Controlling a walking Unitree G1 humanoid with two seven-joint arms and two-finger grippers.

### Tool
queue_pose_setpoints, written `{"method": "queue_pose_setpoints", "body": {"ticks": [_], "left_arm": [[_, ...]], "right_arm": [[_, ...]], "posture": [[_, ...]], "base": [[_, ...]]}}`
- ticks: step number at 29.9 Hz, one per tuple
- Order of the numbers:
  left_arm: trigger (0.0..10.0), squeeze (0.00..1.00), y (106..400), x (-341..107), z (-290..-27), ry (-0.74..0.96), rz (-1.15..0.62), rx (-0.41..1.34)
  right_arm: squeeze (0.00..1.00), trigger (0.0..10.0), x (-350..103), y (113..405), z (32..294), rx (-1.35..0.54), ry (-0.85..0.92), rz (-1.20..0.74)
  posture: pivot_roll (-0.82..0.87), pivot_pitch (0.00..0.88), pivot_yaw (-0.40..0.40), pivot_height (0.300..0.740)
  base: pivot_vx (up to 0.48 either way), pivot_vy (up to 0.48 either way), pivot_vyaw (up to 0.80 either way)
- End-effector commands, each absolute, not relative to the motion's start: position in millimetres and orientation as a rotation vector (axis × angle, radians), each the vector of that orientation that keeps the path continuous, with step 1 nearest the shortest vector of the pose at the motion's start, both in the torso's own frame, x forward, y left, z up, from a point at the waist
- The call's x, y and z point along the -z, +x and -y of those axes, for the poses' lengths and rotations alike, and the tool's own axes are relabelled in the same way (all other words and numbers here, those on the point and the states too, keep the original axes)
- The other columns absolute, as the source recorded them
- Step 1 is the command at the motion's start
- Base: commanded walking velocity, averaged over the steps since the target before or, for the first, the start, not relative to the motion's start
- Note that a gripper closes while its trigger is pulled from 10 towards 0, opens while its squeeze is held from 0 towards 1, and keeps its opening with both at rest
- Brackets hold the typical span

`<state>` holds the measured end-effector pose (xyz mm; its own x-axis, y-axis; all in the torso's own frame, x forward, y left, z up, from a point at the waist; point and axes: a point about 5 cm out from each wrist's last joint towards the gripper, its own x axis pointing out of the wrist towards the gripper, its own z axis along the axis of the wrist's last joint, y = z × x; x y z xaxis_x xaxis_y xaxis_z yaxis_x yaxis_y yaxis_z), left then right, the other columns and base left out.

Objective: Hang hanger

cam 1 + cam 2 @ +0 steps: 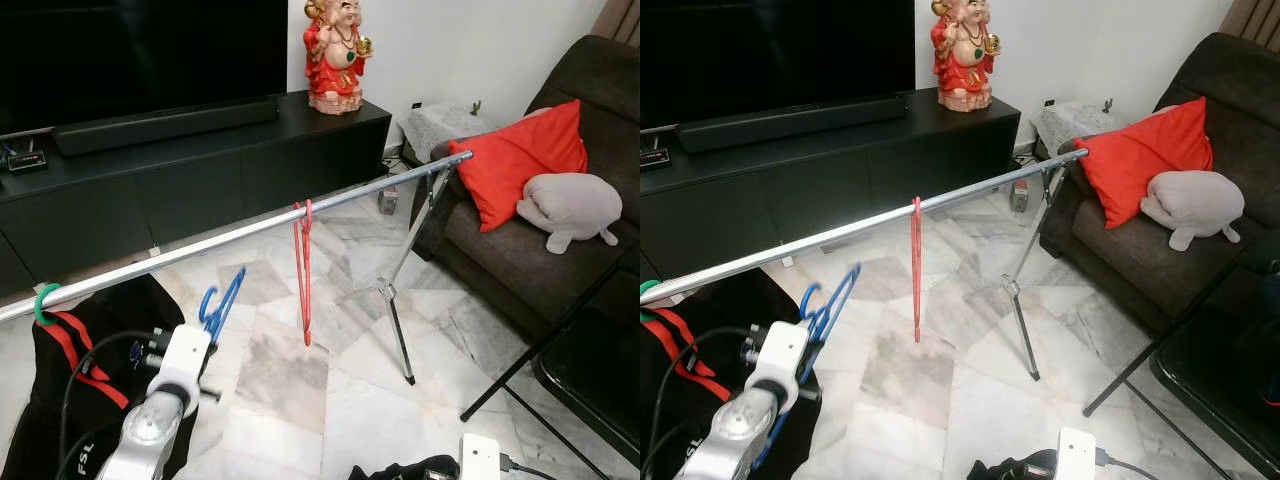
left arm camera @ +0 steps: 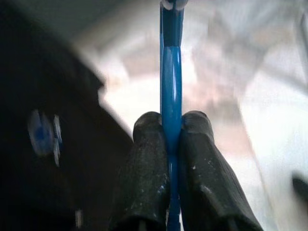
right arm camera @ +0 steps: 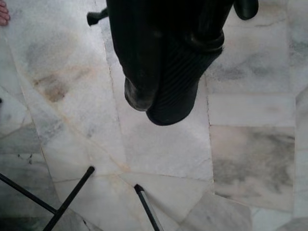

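Note:
A blue hanger [image 1: 222, 301] is clamped between the fingers of my left gripper [image 2: 171, 132], which is shut on it; its hook points up, just below the silver rail [image 1: 240, 236]. The rail runs from lower left to upper right on a tripod stand [image 1: 392, 300]. A red hanger [image 1: 304, 270] hangs from the rail's middle, and a green hook [image 1: 42, 303] sits on it at the far left. My right gripper [image 3: 156, 103] hangs low over the marble floor, fingers pressed together with nothing held.
A black shirt with red trim [image 1: 70, 370] hangs from the rail's left end. A black TV cabinet [image 1: 200, 170] with a red figurine [image 1: 335, 55] stands behind. A dark sofa [image 1: 540, 240] with a red cushion is on the right, with a black table frame [image 1: 560, 350] beside it.

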<state>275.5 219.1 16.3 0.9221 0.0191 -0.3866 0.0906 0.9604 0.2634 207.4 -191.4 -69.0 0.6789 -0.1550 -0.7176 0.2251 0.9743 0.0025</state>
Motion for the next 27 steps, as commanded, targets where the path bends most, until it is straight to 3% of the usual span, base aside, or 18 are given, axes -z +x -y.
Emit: {"method": "queue_pose_setpoints", "body": {"ticks": [1,3,7,9,14,27], "left_arm": [[10.0,0.0,265,-3,-221,0.291,-0.454,0.051],[10.0,0.0,247,21,-226,0.274,-0.58,0.037],[10.0,0.0,233,35,-230,0.262,-0.652,0.011],[10.0,0.0,208,55,-234,0.213,-0.775,-0.047],[10.0,0.0,188,69,-235,0.207,-0.865,-0.076],[10.0,0.0,163,85,-227,0.158,-0.957,-0.141]], "right_arm": [[0.0,10.0,70,205,194,0.22,0.09,-0.809],[0.0,10.0,71,203,195,0.22,0.089,-0.816],[0.0,10.0,72,202,195,0.218,0.089,-0.82],[0.0,10.0,73,199,195,0.214,0.082,-0.83],[0.0,10.0,75,197,194,0.206,0.067,-0.84],[0.0,10.0,77,192,196,0.196,0.034,-0.856]], "posture": [[0.14,0.0,-0.067,0.74],[0.14,0.0,-0.066,0.74],[0.14,0.0,-0.063,0.74],[0.14,0.0,-0.061,0.74],[0.13,0.0,-0.061,0.74],[0.14,0.0,-0.069,0.74]], "base": [[0.0,0.0,0.0],[0.0,0.0,0.0],[0.0,0.0,0.0],[0.0,0.0,0.0],[0.0,0.0,0.0],[0.0,0.0,0.78]]}}
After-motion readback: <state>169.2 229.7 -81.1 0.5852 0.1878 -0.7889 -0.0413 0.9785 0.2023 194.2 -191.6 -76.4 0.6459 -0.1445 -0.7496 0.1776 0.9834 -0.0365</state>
